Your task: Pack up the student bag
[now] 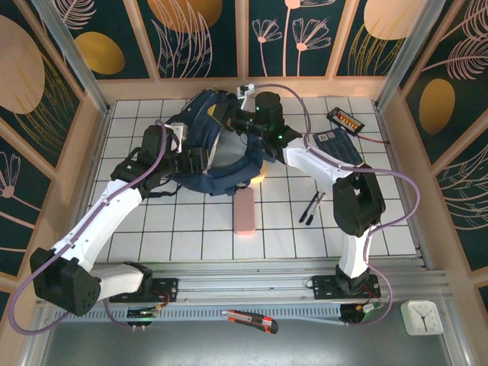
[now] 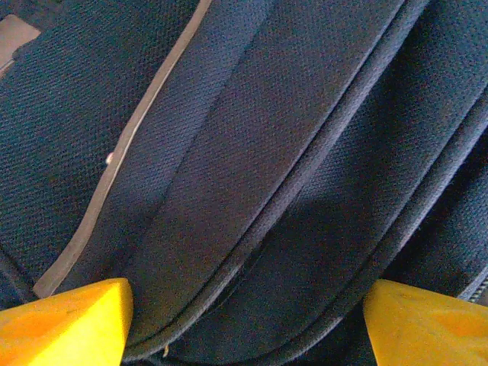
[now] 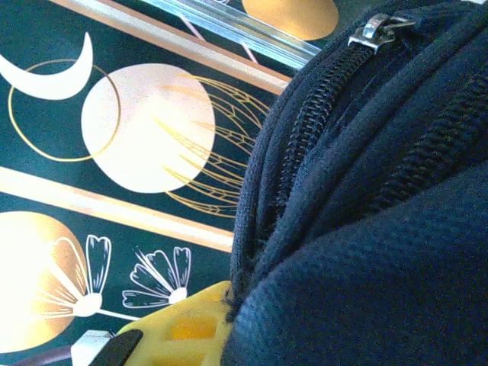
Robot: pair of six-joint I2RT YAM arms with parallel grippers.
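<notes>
The left gripper [image 2: 245, 297] has its jaws wide, yellow fingers [image 2: 65, 324] straddling a ridge of navy fabric without pinching it; the right gripper [image 1: 235, 120] is closed, apparently nipping cloth beside the zip [image 3: 381, 27]; the student bag [image 1: 200, 114] lies far back on the table [image 1: 191, 229], between both arms; the left should probably close on one seam only, then draw away from the right to spread the mouth.

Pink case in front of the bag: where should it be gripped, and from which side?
Probably at its middle, across the narrow width, from straight above. The pink case lies flat on the table, long sides running near to far with bare tiles beside both. Its far end sits close to the student bag, so avoid that end.
</notes>
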